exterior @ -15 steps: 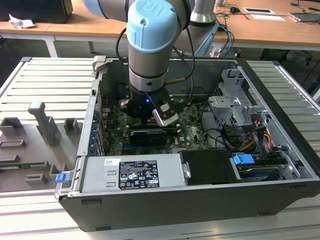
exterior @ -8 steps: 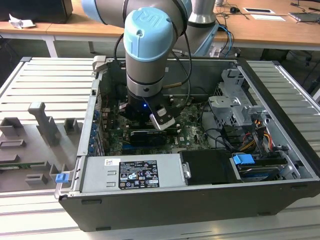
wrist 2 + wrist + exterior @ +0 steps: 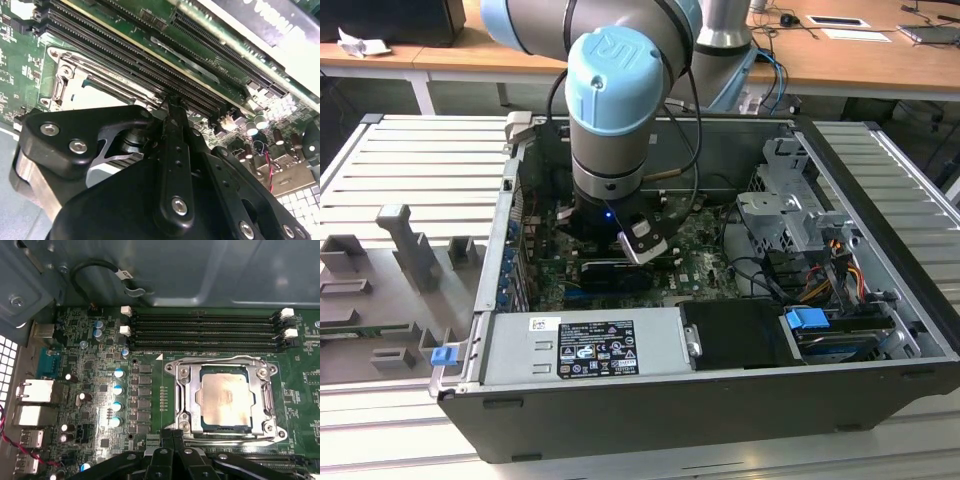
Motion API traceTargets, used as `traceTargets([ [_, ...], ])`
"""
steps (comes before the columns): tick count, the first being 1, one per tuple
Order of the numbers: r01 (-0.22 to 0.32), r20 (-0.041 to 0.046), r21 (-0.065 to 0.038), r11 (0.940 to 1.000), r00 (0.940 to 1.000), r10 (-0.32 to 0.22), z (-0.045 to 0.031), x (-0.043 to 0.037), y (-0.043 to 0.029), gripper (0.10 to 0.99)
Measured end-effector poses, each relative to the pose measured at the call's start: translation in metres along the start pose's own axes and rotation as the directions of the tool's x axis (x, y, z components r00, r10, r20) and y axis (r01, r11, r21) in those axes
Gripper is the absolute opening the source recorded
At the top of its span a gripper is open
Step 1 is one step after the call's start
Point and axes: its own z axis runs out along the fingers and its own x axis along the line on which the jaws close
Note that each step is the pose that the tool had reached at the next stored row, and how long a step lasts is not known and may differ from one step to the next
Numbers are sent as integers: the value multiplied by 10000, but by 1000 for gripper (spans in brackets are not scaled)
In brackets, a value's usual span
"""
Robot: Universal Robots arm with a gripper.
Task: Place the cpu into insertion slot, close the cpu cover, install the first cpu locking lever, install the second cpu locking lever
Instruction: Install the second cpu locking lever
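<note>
In the first wrist view the cpu (image 3: 225, 402) lies flat in the insertion slot (image 3: 270, 429), its pale metallic top showing. The silvery cpu cover (image 3: 187, 400) lies down around it as a frame. A thin wire lever (image 3: 215, 360) runs along the socket edge next to the memory slots. My gripper (image 3: 173, 436) is shut, its black fingertips pressed together just off the opposite socket edge, with nothing visible between them. In the second wrist view the gripper (image 3: 172, 102) points at the board beside the socket's corner (image 3: 65, 82).
Long black memory slots (image 3: 200, 330) lie beyond the socket. Capacitors (image 3: 118, 390) and rear ports (image 3: 35, 392) stand to one side, with a thin red-and-black wire by them. In the exterior view the arm (image 3: 615, 100) reaches down into the open computer case (image 3: 880, 250).
</note>
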Motion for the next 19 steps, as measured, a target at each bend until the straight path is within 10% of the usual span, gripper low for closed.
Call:
traceTargets([
  [6,2,4,-93,10000,10000,-2,45,14,-12,106],
  [19,3,5,-94,10000,10000,-3,-250,19,81,106],
])
